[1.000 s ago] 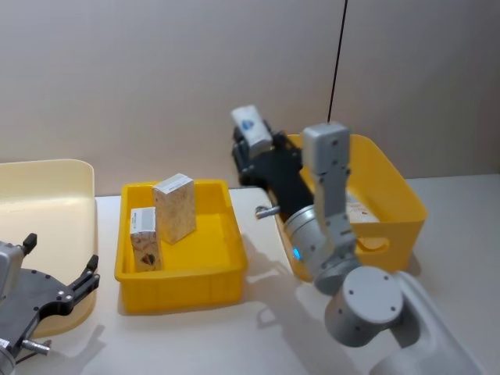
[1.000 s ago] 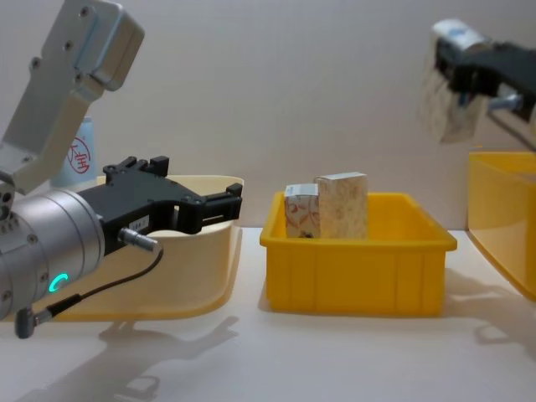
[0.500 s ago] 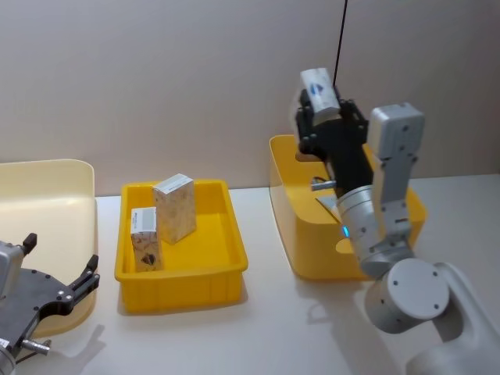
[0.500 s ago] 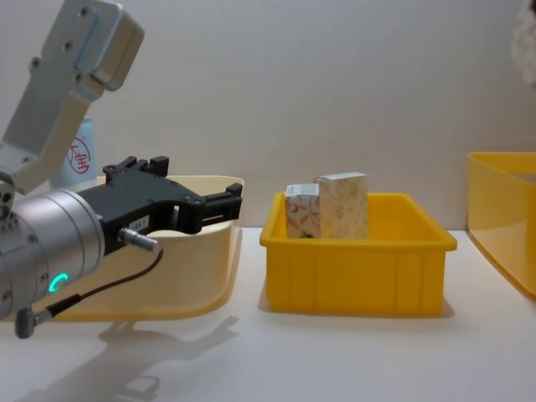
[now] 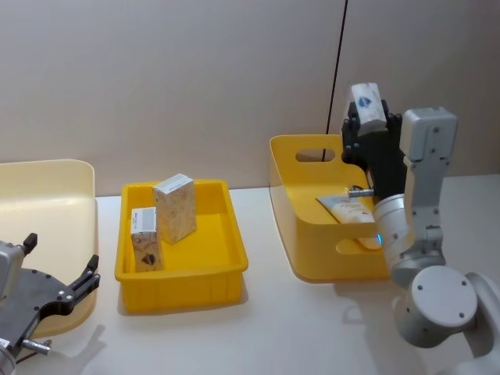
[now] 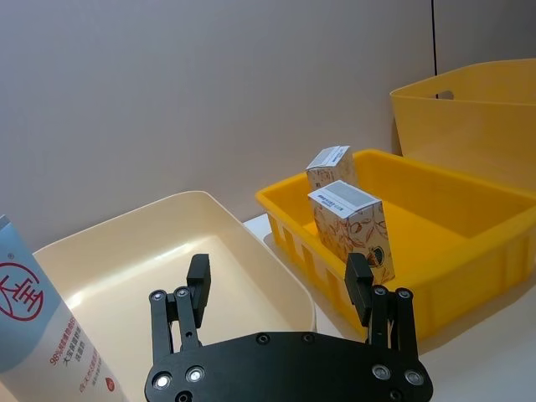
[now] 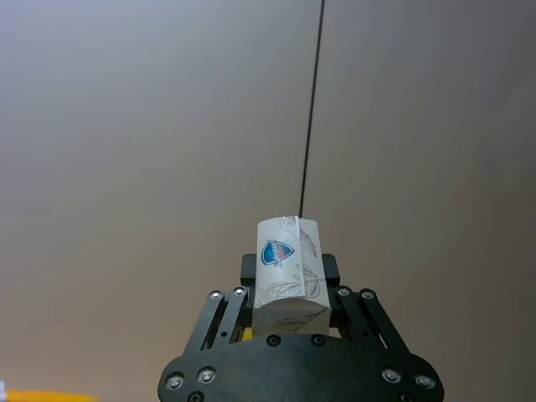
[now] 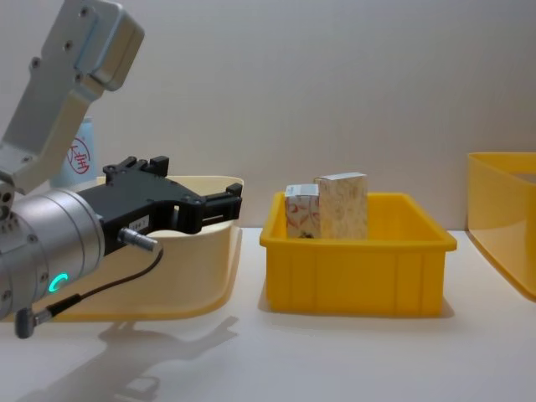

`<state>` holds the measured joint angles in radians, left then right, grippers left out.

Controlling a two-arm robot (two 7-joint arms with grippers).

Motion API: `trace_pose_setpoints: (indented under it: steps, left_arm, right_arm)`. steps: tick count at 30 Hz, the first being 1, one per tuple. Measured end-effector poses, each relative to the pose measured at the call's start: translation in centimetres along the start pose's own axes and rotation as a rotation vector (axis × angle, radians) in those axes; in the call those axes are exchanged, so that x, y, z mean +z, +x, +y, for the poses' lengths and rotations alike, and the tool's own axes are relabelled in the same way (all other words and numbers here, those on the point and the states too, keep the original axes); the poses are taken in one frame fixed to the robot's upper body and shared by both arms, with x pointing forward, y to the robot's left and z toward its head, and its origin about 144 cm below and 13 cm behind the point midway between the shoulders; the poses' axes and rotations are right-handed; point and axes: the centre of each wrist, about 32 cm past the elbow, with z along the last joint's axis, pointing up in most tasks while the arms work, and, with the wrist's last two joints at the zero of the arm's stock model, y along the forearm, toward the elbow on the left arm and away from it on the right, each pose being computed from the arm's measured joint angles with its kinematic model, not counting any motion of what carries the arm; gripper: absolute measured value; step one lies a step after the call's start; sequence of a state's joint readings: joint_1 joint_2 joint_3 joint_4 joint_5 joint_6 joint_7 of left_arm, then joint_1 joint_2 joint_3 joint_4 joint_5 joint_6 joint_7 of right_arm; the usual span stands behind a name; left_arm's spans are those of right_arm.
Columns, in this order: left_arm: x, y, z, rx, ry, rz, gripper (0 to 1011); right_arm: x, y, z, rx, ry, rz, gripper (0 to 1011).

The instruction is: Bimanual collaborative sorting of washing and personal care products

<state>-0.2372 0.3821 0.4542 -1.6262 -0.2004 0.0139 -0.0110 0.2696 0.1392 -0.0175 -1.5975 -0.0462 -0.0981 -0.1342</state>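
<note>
Sitting between right jaws: carton (image 7: 287, 272)

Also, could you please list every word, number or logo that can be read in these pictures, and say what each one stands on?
"98": start of a small red line on the tall light blue squeeze tube; the rest is too blurred to read.
Red round logo on that tube: two characters, unreadable.
Blue shield logo on the small white carton in the right gripper: lettering too small.
Label on the nearer white carton in the yellow tray: too small.

head: high, downward | chest: low, side-on | shared: shallow yellow bin (image 5: 180, 269) (image 8: 358, 272)
</note>
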Motion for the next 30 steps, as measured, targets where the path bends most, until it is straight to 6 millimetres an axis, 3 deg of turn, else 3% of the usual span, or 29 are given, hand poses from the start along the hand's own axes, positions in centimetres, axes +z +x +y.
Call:
trace_pose_setpoints:
  steps: [15, 30]
  left_arm:
    - [0.0, 0.0, 0.0, 0.0, 0.0, 0.0, 1003]
    - [0.0, 0.0, 0.0, 0.0, 0.0, 0.0, 1003]
  right_arm:
    - [0.0, 0.1, -0.6, -0.034, -0.181, -0.029, 408]
    - [-1.4, -1.0, -0.5, -0.002, -0.341, -0.011, 408]
